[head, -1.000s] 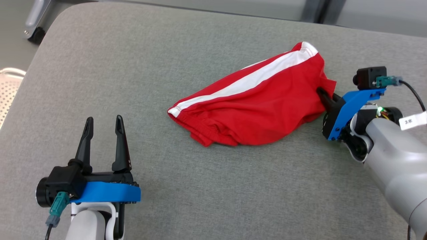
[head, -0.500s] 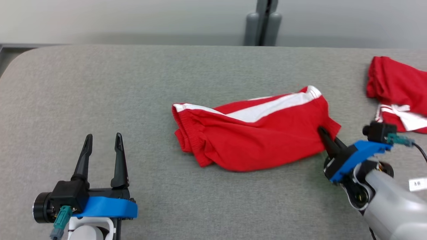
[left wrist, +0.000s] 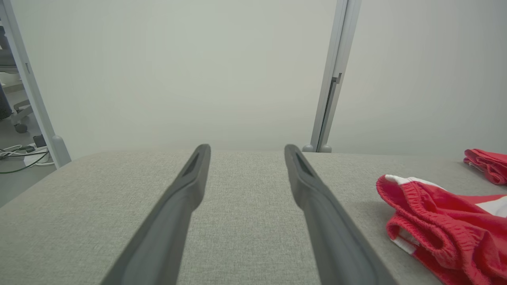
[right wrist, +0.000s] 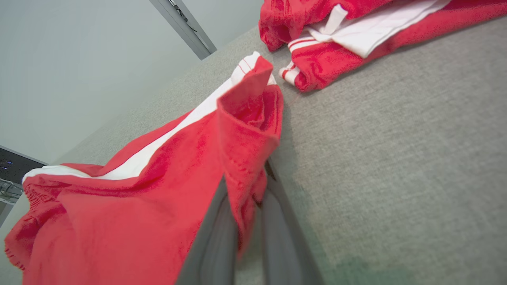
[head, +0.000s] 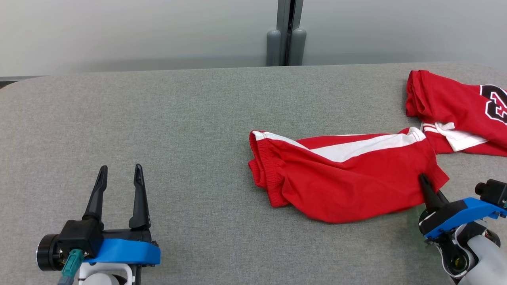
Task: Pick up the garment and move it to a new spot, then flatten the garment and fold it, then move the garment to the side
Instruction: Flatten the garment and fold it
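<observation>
Relocation looks under way: right hand [head: 425,183] pinches the garment [head: 348,186] by its hem, left hand [head: 120,171] gapes empty; flattening, folding remain.

Long dark fingers [head: 138,194], blue wrist brackets [head: 122,251], black camera housings [head: 81,233], teal plug [head: 68,262], pale forearm [head: 483,257]
</observation>
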Robot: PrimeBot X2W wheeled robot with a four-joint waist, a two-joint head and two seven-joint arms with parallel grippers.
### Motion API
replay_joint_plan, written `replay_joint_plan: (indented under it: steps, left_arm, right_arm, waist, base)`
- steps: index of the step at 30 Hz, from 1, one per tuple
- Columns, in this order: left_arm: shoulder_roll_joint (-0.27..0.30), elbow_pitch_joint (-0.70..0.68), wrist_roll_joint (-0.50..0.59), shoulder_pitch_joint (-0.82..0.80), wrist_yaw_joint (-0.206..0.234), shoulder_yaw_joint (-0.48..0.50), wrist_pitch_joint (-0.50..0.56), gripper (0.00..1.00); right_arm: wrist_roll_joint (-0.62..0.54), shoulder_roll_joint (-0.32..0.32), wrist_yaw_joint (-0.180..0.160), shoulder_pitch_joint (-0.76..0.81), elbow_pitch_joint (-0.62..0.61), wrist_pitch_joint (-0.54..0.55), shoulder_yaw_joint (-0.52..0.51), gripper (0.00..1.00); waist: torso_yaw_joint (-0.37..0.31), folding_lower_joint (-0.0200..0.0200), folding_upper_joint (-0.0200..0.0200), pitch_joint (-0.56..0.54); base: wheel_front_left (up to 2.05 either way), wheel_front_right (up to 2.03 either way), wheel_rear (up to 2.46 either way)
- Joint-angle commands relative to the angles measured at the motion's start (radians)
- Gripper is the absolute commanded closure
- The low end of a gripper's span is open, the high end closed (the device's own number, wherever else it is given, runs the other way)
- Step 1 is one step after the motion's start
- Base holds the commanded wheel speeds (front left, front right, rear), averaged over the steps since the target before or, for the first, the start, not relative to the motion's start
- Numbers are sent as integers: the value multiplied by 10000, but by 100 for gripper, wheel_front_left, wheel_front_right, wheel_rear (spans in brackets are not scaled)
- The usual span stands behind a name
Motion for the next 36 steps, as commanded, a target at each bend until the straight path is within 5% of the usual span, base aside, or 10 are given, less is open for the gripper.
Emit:
replay_joint_plan:
  steps: [1, 13, 22, 36]
  left_arm:
    - [-1, 47, -32, 93, -29, -14, -42, 0]
    - [-1, 52, -64, 152, -4, -30, -42, 0]
    - [-1, 78, -178, 152, -31, -133, -42, 0]
    - [-2, 170, -386, -44, 59, -398, -42, 0]
  right_arm:
    - [-233, 119, 5, 175, -121, -35, -309, 100]
    - [-1804, 883, 5, 66, -1886, -35, -1294, 100]
    - [-2582, 1761, 5, -168, -3134, 88, -548, 100]
    - [-3244, 2623, 5, -196, -1925, 507, 1240, 100]
  waist:
    - [7, 0, 1, -7]
    - [99, 0, 1, -179]
    - [351, 0, 1, -234]
    - [1069, 0, 1, -64]
  base:
    - [0, 0, 0]
    - [0, 0, 0]
    - [0, 0, 0]
    - [0, 0, 0]
